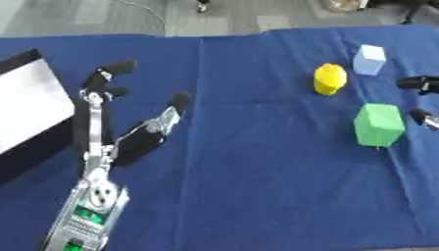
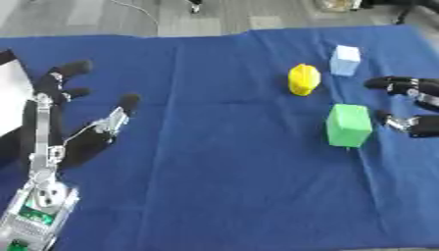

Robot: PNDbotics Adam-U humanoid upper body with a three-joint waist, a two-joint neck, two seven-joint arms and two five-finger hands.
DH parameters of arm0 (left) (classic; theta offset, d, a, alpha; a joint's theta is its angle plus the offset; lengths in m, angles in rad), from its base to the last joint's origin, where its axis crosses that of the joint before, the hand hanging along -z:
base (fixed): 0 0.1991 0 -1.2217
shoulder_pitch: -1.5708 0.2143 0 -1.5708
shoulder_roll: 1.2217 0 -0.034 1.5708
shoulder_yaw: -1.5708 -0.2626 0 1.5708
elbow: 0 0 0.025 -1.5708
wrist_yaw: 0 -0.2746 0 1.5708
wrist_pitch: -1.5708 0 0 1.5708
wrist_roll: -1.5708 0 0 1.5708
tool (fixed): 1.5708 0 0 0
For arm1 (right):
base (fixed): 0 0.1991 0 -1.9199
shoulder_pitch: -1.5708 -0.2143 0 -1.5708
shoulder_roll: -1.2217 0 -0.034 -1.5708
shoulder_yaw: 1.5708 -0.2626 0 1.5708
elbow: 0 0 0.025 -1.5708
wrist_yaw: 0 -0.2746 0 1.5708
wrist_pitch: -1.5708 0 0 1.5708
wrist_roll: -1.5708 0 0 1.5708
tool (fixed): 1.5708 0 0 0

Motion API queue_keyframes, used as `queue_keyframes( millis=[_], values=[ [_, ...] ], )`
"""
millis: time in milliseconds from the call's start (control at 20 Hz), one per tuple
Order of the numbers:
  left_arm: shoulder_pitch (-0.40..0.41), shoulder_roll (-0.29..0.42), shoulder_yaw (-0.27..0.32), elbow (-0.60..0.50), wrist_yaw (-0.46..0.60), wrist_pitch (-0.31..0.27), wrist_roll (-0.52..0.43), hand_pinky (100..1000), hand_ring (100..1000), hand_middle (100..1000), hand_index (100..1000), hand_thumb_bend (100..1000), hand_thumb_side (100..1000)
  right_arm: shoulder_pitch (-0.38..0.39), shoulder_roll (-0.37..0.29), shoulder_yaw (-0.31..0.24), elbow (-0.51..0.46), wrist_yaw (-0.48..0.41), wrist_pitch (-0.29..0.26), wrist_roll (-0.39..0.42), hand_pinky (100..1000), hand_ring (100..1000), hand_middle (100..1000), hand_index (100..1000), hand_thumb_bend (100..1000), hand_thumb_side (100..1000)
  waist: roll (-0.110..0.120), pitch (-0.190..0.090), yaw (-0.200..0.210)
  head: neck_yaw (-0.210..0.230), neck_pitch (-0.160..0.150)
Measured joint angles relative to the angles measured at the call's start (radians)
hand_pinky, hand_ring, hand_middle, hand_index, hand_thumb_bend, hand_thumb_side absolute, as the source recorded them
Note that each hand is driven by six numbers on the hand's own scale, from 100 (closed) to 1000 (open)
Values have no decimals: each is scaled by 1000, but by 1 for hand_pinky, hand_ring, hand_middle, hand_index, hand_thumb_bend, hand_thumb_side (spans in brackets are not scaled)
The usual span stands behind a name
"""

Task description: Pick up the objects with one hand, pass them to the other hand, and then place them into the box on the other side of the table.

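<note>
A blue cloth covers the tabletop point(image 1: 257, 196) in front of me. At its left edge sits the box point(image 1: 26, 105), white inside with a dark rim, only partly in view. My left hand point(image 1: 129, 132) lies over the cloth just beside the box, fingers spread and bent, holding nothing. My right hand point(image 2: 411, 105) comes in from the right edge with its fingers parted, just beside the green block point(image 2: 348, 125), though I cannot tell if it touches. The green block stands upright. Beyond it, nearby, sits a yellow object point(image 2: 303, 79), and further back to its right a pale blue block point(image 2: 346, 60).
</note>
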Motion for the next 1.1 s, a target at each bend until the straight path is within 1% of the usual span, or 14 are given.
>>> queue_keyframes(
  millis=[300,600,700,900,1100],
  values=[
    [0,0,0,1,0,-2,-1,714,864,692,757,662,413,3,0,22,-30,-18,-6,35,865,964,974,1000,100,941,0,0,0,-2,0],
    [1,0,0,6,0,-4,-1,716,864,694,758,657,414,19,0,31,-59,-20,-9,60,871,964,974,1000,100,995,0,0,0,-3,0],
    [1,0,0,6,0,-5,-1,716,865,694,759,657,414,19,0,35,-66,-18,-10,67,874,964,975,1000,100,1000,0,0,0,-4,0],
    [2,0,0,6,0,-5,-2,717,865,695,759,654,415,18,0,37,-73,3,-12,72,888,971,986,1000,100,1000,0,0,0,-7,0],
    [2,0,0,6,0,-5,-2,718,864,693,759,652,416,11,0,37,-73,45,-16,67,897,971,993,1000,100,1000,0,0,0,-8,0]
  ],
)
